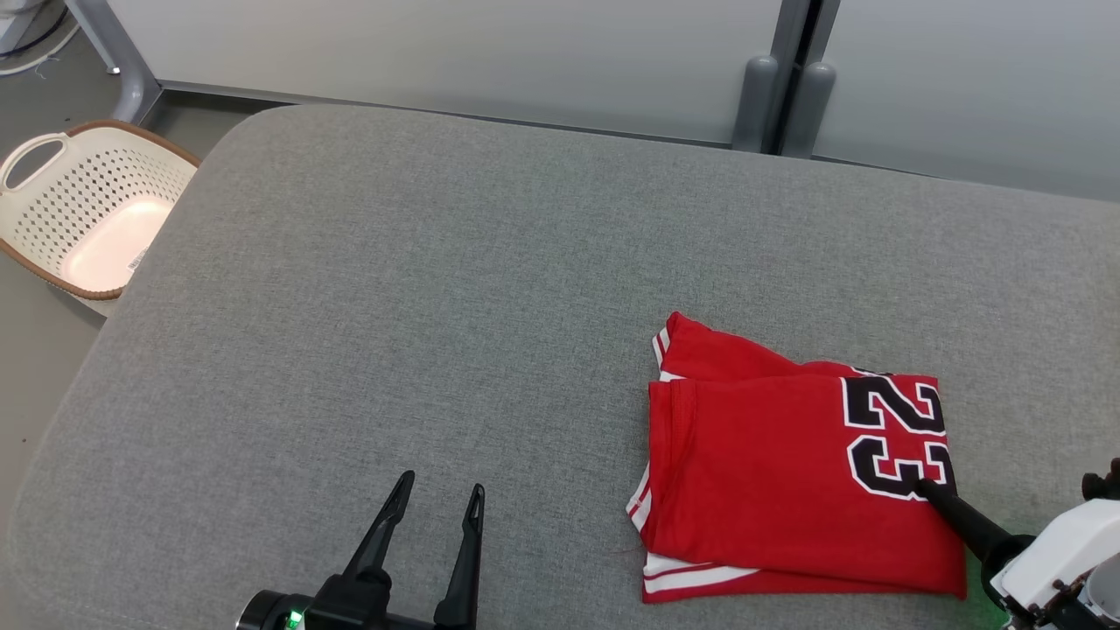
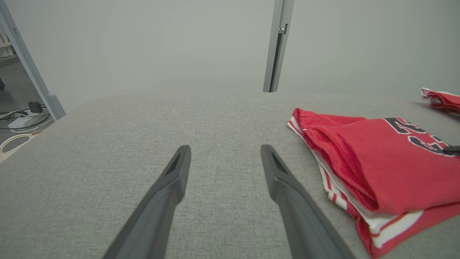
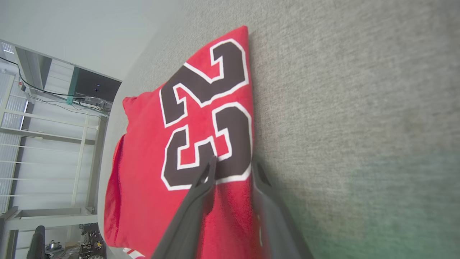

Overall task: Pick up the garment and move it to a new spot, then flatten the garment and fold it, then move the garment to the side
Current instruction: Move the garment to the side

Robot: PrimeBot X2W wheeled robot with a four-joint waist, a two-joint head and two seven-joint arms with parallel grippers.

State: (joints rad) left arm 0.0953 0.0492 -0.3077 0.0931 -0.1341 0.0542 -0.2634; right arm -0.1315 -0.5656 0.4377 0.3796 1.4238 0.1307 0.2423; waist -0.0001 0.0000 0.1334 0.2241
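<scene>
The garment (image 1: 787,472) is a red jersey with a black "23" and white trim. It lies folded in a flat stack on the right part of the grey cushion (image 1: 437,289). My right gripper (image 1: 926,488) comes in from the lower right and is closing. In the right wrist view, the right gripper (image 3: 235,163) has one finger lying on the numeral of the garment (image 3: 151,151). Its other finger runs along the cloth's edge over the cushion. My left gripper (image 1: 437,492) stands open at the cushion's front, well left of the garment (image 2: 388,165). Nothing is between the fingers of the left gripper (image 2: 225,149).
A cream laundry basket (image 1: 87,206) sits on the floor off the cushion's far left corner. A grey wall with a post (image 1: 779,96) runs behind the cushion. Another bit of red cloth (image 2: 442,99) lies beyond the jersey at the far right.
</scene>
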